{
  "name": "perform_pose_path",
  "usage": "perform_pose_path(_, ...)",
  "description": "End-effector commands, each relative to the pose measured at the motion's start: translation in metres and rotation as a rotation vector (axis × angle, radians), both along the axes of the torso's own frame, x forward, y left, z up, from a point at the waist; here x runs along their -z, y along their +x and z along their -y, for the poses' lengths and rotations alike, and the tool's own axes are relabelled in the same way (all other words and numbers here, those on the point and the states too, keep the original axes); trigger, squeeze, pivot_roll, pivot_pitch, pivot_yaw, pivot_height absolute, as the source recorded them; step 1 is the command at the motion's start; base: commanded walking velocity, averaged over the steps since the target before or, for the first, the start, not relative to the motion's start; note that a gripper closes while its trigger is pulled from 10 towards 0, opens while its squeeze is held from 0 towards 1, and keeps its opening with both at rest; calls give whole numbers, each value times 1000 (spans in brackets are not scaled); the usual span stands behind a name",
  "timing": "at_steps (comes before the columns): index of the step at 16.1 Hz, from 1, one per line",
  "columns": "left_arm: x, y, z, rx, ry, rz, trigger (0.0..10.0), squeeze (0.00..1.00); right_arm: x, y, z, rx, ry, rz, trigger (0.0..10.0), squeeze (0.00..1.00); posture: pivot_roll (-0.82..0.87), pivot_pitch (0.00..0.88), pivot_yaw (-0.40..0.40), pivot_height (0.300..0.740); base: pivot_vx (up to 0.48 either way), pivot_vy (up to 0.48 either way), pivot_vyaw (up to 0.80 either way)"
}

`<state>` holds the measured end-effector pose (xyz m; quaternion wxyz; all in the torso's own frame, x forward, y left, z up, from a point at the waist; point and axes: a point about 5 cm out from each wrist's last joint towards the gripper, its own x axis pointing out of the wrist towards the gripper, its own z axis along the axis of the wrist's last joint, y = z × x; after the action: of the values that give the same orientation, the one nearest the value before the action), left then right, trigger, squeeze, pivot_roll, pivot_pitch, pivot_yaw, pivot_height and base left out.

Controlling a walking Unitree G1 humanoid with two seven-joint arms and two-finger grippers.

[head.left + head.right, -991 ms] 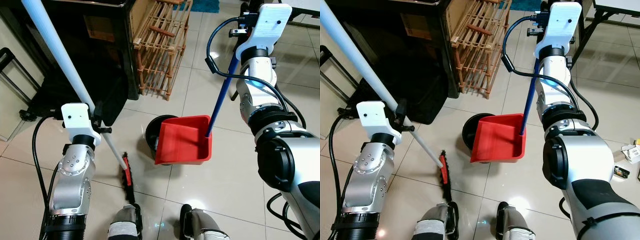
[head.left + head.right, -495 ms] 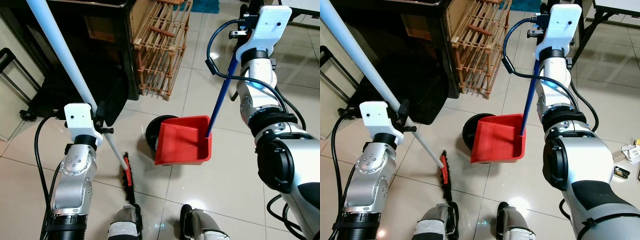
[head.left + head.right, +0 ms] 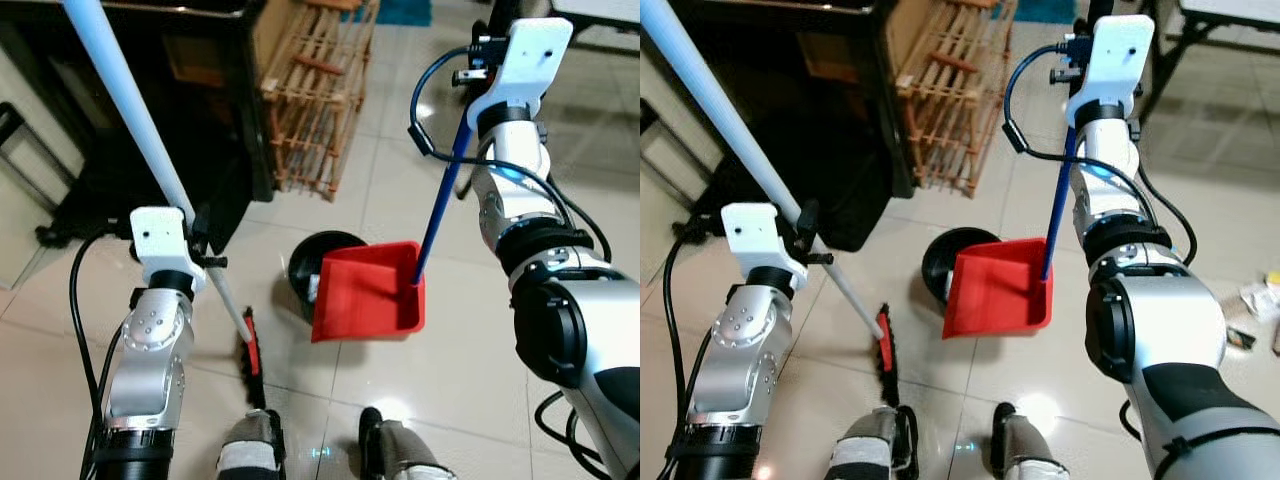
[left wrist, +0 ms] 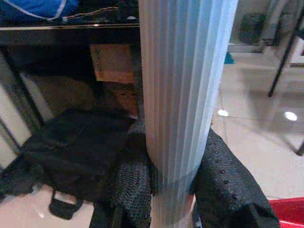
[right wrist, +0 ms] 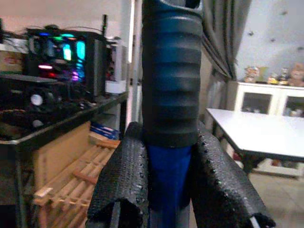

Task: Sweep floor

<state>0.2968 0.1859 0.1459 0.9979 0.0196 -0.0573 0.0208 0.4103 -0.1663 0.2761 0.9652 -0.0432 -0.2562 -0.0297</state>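
Since a second ago the whole head-camera picture has shifted a little; the red dustpan (image 3: 367, 293) hangs above the tiled floor (image 3: 470, 350), partly over the black bin (image 3: 305, 265). Left of it, well apart, the broom head (image 3: 252, 358) rests near the robot's feet, bristles perhaps black, slightly blurred. In the left wrist view, the left tool (image 4: 173, 190) is clenched on the pale ribbed broom pole (image 4: 183, 85). In the right wrist view, the right tool (image 5: 168, 190) grasps the blue dustpan handle (image 5: 169, 71).
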Motion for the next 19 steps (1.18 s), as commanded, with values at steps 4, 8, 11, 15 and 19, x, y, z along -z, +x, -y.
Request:
perform_pose_path(4,-8,1,1,8,2,43,10000,0,-7,-1,4,11,-16,25,10000,0,96,159,33,740,0,0,-800)
perform_pose_path(8,-8,1,1,8,0,43,10000,0,-8,-1,5,15,-17,28,10000,0,94,169,30,740,0,0,-800)
perform_pose_path(11,-8,0,1,7,-2,40,10000,0,-9,-1,5,17,-20,26,10000,0,95,172,29,740,0,0,-800)
perform_pose_path(15,-8,1,1,6,-3,39,10000,0,-9,0,5,19,-21,24,10000,0,96,178,29,740,0,0,-800)
perform_pose_path(19,-8,1,1,8,-5,40,10000,0,-12,-1,3,15,-22,40,10000,0,98,180,28,740,0,0,-745)
